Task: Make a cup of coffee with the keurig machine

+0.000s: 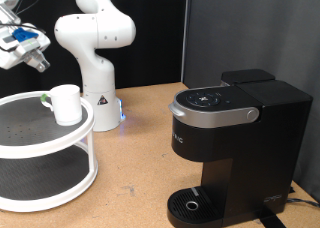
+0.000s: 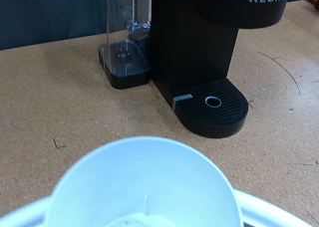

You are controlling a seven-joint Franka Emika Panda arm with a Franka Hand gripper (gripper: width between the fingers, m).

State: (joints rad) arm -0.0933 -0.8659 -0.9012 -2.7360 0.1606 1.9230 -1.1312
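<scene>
Cup [image 2: 140, 182] near shelf [image 1: 60, 148] edge, hand [image 1: 30, 56] above, machine [image 1: 235, 148] well apart

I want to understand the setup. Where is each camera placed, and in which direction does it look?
Exterior view: off the arm, looking across the table at the keurig machine, the cup on a white round shelf, the arm and its claw.
Wrist view: on the hand above the cup, facing the machine; no claw shows.
Shared: cup, machine.
</scene>
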